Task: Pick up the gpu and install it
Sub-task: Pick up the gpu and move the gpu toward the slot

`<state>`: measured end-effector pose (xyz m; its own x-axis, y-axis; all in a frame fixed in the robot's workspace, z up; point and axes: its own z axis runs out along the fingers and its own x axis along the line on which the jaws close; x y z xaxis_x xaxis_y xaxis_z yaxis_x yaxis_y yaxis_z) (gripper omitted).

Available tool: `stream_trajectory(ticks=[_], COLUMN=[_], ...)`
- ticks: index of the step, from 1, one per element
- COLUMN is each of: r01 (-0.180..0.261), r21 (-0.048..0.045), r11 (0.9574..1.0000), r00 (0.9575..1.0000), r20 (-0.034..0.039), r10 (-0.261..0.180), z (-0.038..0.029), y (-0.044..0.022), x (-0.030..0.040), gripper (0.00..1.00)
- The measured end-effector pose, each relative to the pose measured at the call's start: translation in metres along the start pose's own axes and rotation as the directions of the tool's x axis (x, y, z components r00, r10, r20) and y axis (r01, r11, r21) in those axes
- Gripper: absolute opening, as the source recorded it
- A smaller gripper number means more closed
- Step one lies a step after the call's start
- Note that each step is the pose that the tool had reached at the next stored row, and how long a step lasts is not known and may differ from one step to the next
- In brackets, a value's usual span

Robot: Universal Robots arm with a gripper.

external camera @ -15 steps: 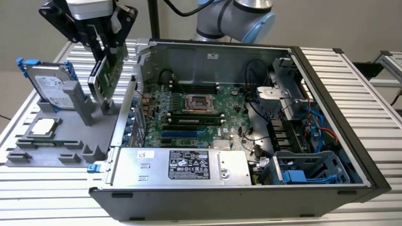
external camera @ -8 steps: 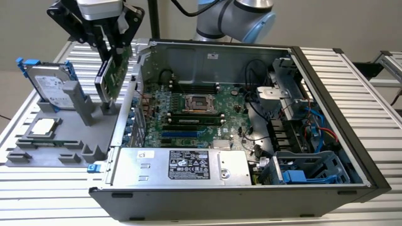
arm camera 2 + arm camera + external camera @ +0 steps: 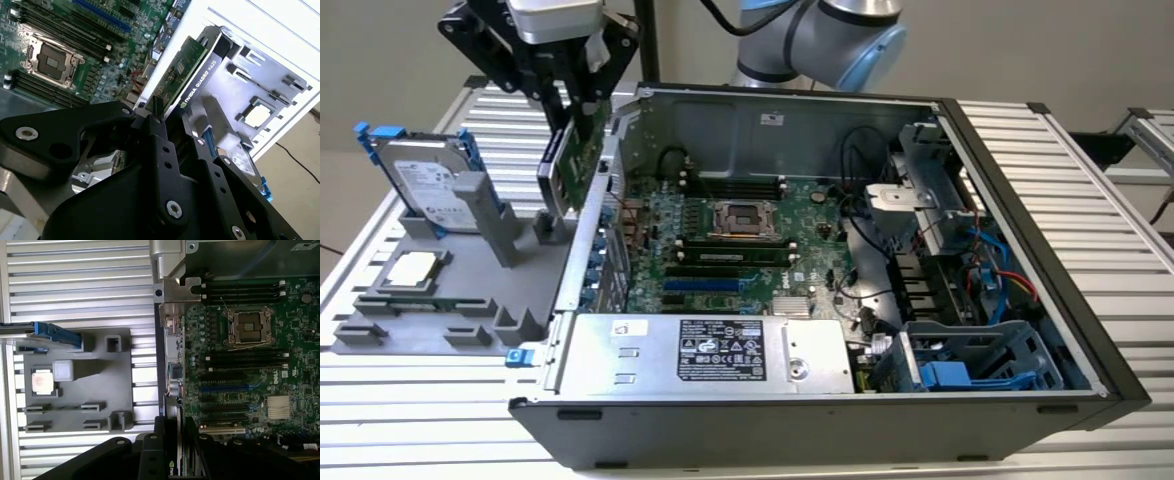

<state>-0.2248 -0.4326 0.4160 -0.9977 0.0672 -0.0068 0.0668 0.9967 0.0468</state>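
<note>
The gripper (image 3: 159,114) is closed tight on the top edge of the gpu (image 3: 181,70), one black finger on each face. The card hangs on edge, green side towards the computer, a little tilted, and nothing else touches it as far as I can judge.

Just below it sits the grey tray (image 3: 454,290), and the card seems lifted clear of the tray's posts. The hard drive (image 3: 430,190) stands upright in its blue frame at the tray's far corner, and the small square chip (image 3: 411,268) lies flat in its pocket.

Right beside the card, on the exterior view's right, rises the side wall of the open computer case (image 3: 1067,250). Inside lies the motherboard (image 3: 720,250), with its expansion slots (image 3: 700,285) bare.

So the pick-up looks done: the card is gripped and off the tray. The install is not yet done, as the card is outside the case wall, well above the board and apart from any slot.
</note>
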Motion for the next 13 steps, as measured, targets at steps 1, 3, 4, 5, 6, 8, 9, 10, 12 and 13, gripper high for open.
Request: stream_trajectory(ticks=[1, 3, 4, 5, 6, 8, 9, 10, 12, 13], r01=[0.0, 0.0, 0.0, 0.0, 0.001, 0.001, 0.001, 0.001, 0.001, 0.001], r21=[0.0, 0.0, 0.0, 0.0, 0.0, 0.0, 0.0, 0.0, 0.0, 0.0], r11=[1.0, 1.0, 1.0, 1.0, 1.0, 1.0, 1.0, 1.0, 1.0, 1.0], r00=[1.0, 1.0, 1.0, 1.0, 1.0, 1.0, 1.0, 1.0, 1.0, 1.0], r20=[0.0, 0.0, 0.0, 0.0, 0.0, -0.0001, -0.0001, 0.0, -0.0001, -0.0001], r10=[0.0, 0.0, 0.0, 0.0, -0.001, -0.001, -0.001, -0.001, -0.001, -0.001], z=[0.0, 0.0, 0.0, 0.0001, 0.0001, 0.0001, 0.0001, 0.0001, 0.0002, 0.0001], y=[0.0001, 0.0003, 0.0004, 0.0004, 0.0005, 0.0007, 0.0008, 0.0009, 0.001, 0.0011], x=[-0.0013, -0.0039, -0.0052, -0.0065, -0.0077, -0.0103, -0.0116, -0.0129, -0.0154, -0.0166], gripper=[0.0, 0.0, 0.0, 0.0, 0.0, 0.0, 0.0, 0.0, 0.0, 0.0])
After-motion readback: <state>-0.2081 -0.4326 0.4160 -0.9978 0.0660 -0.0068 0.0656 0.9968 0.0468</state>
